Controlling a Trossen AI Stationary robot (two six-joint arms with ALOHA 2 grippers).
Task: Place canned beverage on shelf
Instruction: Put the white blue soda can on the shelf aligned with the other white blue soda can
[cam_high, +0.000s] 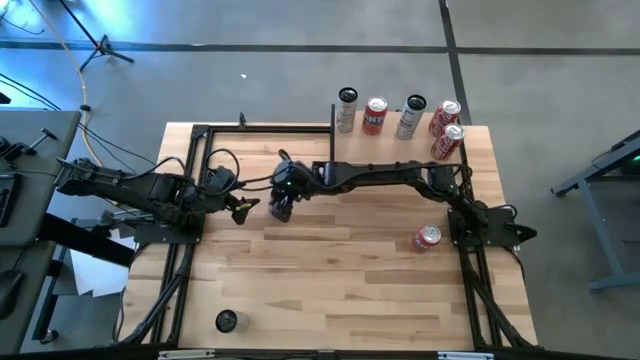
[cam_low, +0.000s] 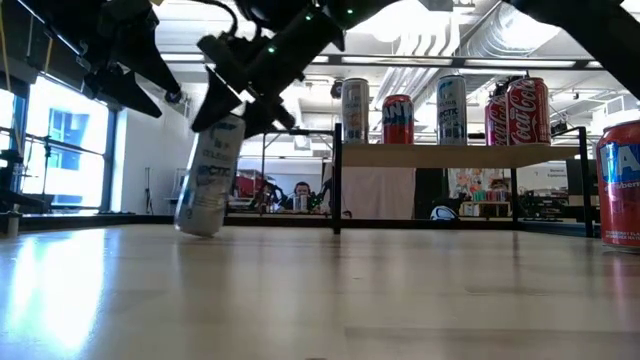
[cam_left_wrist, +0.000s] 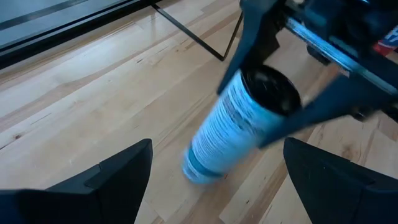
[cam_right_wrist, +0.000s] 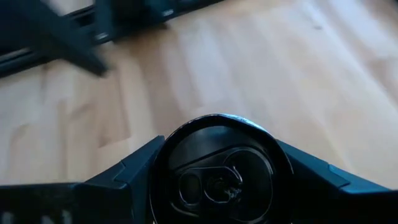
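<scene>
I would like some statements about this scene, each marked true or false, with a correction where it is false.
1. The right gripper holds a tall white and blue can near its top. True.
2. The held can stands straight upright. False: it is tilted, its lower end at or just above the tabletop.
3. The left gripper is closed on a can. False: its fingers are open and empty, next to the held can.
4. Five cans stand on the shelf. True.
5. The table holds no other cans. False: a red can stands near the right arm's base, and a dark-topped can near the table's front edge.
</scene>
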